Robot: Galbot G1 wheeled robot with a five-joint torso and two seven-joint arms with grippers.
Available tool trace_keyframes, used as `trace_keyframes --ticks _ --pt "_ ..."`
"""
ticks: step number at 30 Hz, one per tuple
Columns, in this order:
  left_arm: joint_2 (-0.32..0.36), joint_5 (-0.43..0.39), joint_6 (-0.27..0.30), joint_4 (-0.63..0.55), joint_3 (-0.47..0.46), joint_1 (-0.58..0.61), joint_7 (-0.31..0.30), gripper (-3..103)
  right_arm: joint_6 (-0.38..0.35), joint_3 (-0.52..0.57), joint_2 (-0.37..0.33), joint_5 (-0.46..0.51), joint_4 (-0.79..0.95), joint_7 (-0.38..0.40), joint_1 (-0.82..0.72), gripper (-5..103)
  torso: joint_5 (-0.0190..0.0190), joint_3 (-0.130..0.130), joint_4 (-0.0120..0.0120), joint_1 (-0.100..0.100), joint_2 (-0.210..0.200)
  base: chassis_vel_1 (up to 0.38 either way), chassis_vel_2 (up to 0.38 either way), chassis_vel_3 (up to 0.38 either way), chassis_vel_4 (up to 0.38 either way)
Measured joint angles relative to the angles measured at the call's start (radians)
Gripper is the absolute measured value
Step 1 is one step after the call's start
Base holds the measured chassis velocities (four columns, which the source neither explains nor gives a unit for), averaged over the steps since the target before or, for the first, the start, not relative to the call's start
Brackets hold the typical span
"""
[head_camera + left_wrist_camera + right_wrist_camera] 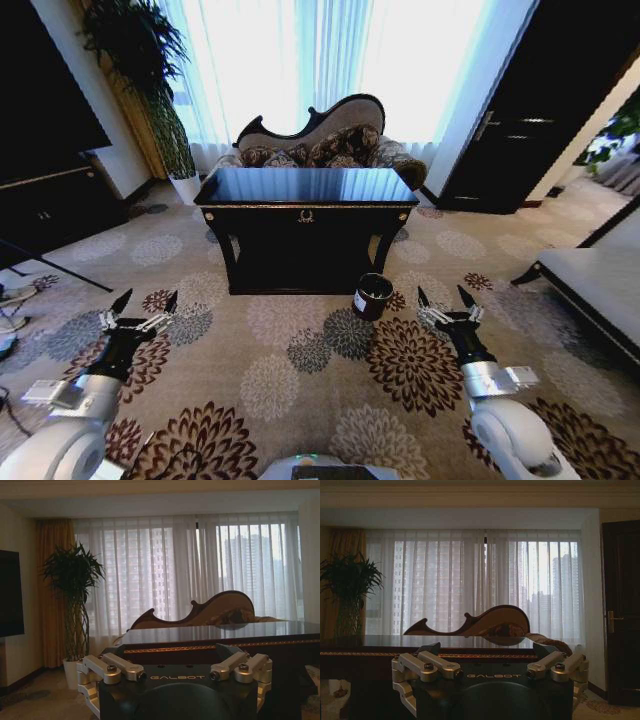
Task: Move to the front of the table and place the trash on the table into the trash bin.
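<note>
The glossy black table [305, 187] stands straight ahead across the carpet, with a gold ornament on its front rail. Its shiny top also shows in the left wrist view [220, 632] and the right wrist view [380, 642]. The trash is out of view; I make out nothing on the reflective top from here. The trash bin [372, 296], a small black bucket with a white label, stands on the floor by the table's front right leg. My left gripper [148, 298] hangs open low on the left. My right gripper [442, 295] is open low on the right, a little right of the bin.
A patterned sofa [320, 140] sits right behind the table before curtained windows. A potted plant [150, 90] and dark cabinet [50, 200] stand at left, a dark door [520, 120] and a low bench [590, 280] at right. Open carpet [300, 370] lies before the table.
</note>
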Motion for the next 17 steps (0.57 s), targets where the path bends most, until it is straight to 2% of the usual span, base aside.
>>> trace_keyframes --ticks 17 --pt "0.0 0.0 0.0 0.0 0.0 0.0 0.0 100 0.0 0.0 0.0 0.0 0.0 0.0 0.0 100 0.0 0.0 0.0 0.0 0.0 0.0 0.0 0.0 0.0"
